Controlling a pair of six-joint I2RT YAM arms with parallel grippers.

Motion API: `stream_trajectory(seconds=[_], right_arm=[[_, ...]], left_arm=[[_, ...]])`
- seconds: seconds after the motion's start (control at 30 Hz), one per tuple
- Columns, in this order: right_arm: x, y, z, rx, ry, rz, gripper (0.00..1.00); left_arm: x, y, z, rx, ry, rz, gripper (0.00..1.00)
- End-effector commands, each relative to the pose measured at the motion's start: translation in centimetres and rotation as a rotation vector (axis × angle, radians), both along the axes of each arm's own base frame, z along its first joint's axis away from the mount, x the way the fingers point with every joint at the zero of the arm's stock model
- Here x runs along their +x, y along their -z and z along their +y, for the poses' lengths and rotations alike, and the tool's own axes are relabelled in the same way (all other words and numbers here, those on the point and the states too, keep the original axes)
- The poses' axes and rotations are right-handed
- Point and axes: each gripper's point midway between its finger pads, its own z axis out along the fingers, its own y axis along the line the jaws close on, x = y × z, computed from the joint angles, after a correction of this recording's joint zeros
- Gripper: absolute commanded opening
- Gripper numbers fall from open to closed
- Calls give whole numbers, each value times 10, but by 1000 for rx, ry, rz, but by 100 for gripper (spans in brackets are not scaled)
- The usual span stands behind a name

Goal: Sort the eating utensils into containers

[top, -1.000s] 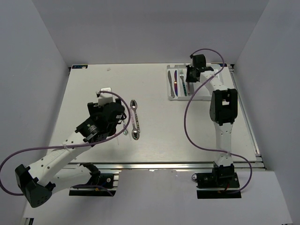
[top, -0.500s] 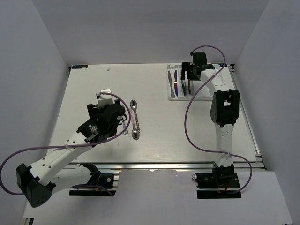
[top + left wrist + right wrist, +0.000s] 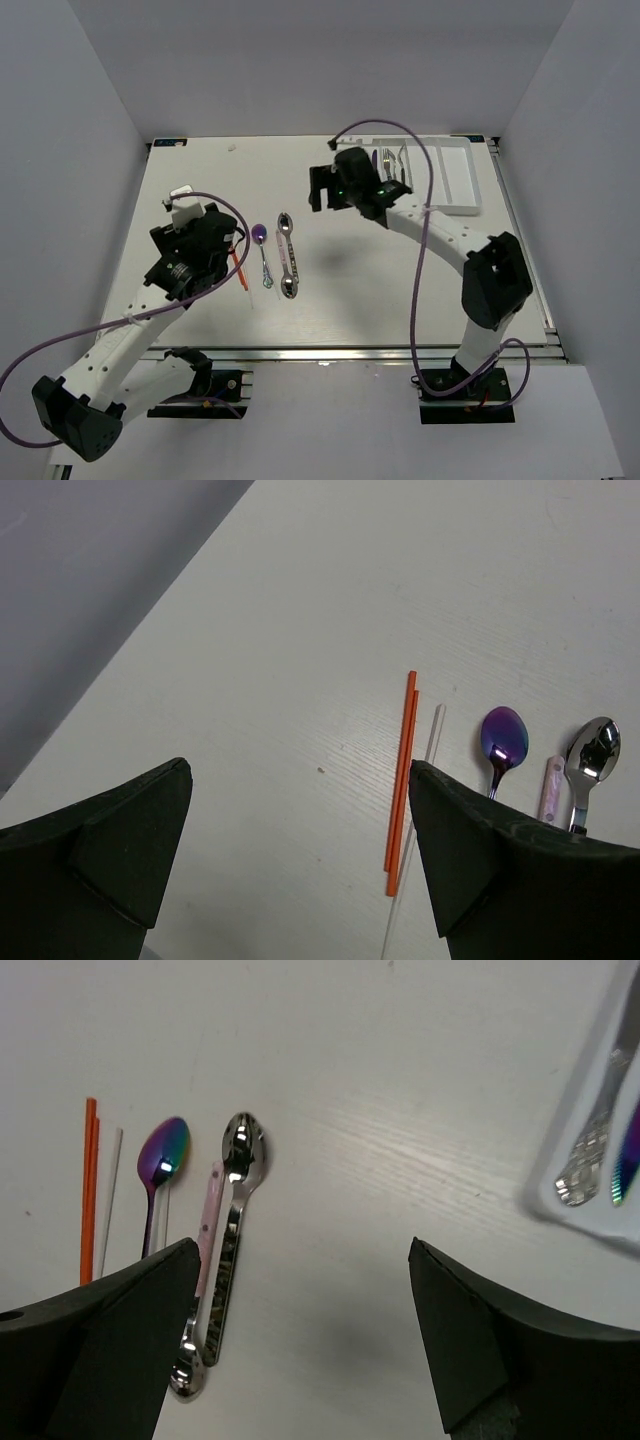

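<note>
With left jaws and right jaws spread empty, set the right pair squarely across the silver spoon [image 3: 286, 240] left of centre on the desk [image 3: 200, 170], clear of the pink handle [image 3: 210, 1210] beside it, bound for the tray [image 3: 452, 180] at upper right.

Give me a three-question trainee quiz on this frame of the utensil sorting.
1. True or false: the right tool grips something.
2. What lies right beside the orange chopsticks? A) a pale chopstick B) a plate C) a cup
3. Fill in: the left tool is ___.
Key: 1 false; 2 A; 3 open.
</note>
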Motion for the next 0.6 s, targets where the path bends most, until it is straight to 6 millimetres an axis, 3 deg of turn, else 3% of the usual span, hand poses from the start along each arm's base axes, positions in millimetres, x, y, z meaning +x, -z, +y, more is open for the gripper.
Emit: stream_trajectory(seconds=[0.0,0.03,0.13,0.2,0.27,0.4,0.57], right_arm=[[-27,43,25,-93,47,66,89],[-34,51,27,-135,49,80,89],[-47,70,47,-197,18,113,79],[-53,82,65,-208,-21,130,69],[-58,96,73,-231,-36,149,66],[-61,104,90,-223,-66,162,62],[-60,127,96,-258,-69,191,58]], left_arm=[[-13,5,13,21,-21,-16,98],[-10,7,1,-14,52,-6,98],[-7,3,2,-12,44,-23,98],[-3,13,-7,-18,82,19,98],[2,22,-18,-29,132,59,98],[6,34,-25,-23,157,113,98],[6,34,-28,-35,173,105,98]])
